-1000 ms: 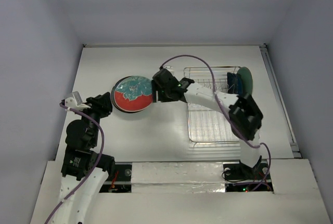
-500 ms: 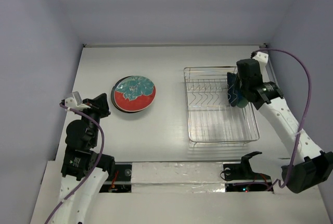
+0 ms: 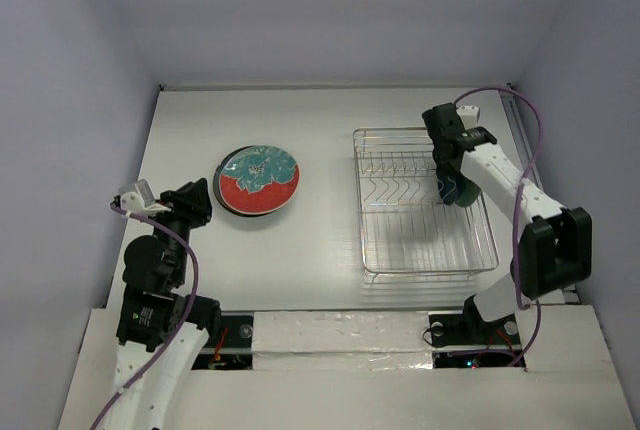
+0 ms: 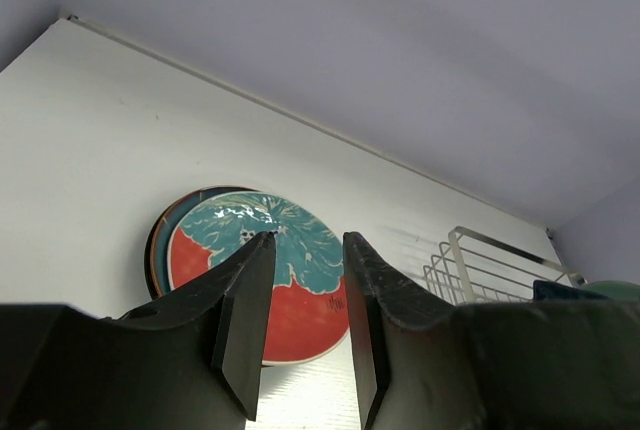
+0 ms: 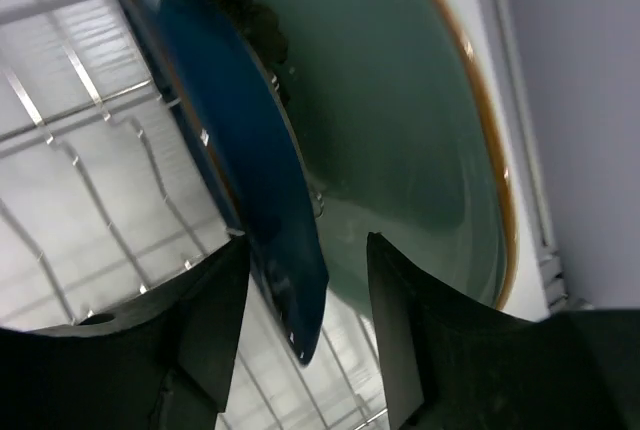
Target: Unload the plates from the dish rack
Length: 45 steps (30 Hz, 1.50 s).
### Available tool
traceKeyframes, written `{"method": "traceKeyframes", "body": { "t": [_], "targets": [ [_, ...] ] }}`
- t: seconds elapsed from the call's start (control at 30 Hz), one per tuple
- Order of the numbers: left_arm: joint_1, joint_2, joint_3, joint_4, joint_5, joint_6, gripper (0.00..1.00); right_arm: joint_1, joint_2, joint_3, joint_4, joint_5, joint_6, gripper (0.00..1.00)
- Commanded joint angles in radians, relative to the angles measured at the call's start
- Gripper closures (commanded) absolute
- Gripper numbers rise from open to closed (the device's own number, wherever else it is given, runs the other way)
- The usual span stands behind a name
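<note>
The dish rack [image 3: 362,200] stands right of centre. At its right end a navy leaf-shaped dish [image 5: 250,150] and a mint green plate [image 5: 400,120] stand upright in the tines. My right gripper [image 5: 305,310] is open, with the navy dish's lower edge between its fingers, close to the left finger. From above, the right gripper [image 3: 452,182] covers most of both; part of the green plate [image 3: 462,195] shows. The red plate with teal flower [image 3: 260,178] lies on a stack on the table, left of the rack. My left gripper [image 4: 305,240] is open and empty, near that stack.
A dark-rimmed plate [image 4: 160,240] shows under the red one. The rack's wires [image 5: 80,150] lie just left of my right fingers. The table's right rail [image 3: 535,190] runs close beside the rack. The rack's corner [image 4: 470,255] shows in the left wrist view.
My right arm has left the red plate on the stack and swung right across the rack to the upright plates at its right end. The left arm has barely moved.
</note>
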Motion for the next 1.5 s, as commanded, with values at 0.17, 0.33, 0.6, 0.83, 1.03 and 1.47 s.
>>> {"method": "traceKeyframes", "body": {
  "t": [0.17,0.33,0.6,0.83,1.03,1.47],
  "targets": [
    [0.007,-0.025,-0.001,0.048,0.004,0.004,0.69,-0.010,0.143,0.195,-0.039,0.201,-0.054,0.60],
    [0.007,-0.020,0.000,0.048,0.004,0.004,0.69,-0.010,0.219,0.207,-0.076,0.250,-0.064,0.74],
    [0.026,-0.017,-0.003,0.054,0.004,0.003,0.69,0.046,0.197,0.255,-0.105,0.301,-0.073,1.00],
    [0.037,-0.008,-0.004,0.057,0.004,0.003,0.69,0.114,0.187,0.411,-0.214,0.390,-0.055,1.00],
    [0.037,-0.011,-0.003,0.057,0.004,0.003,0.69,0.165,0.154,0.503,-0.249,0.442,-0.055,1.00],
    [0.037,-0.005,-0.004,0.056,0.004,0.001,0.68,0.339,0.023,0.576,-0.008,0.030,0.029,1.00]
  ]
}}
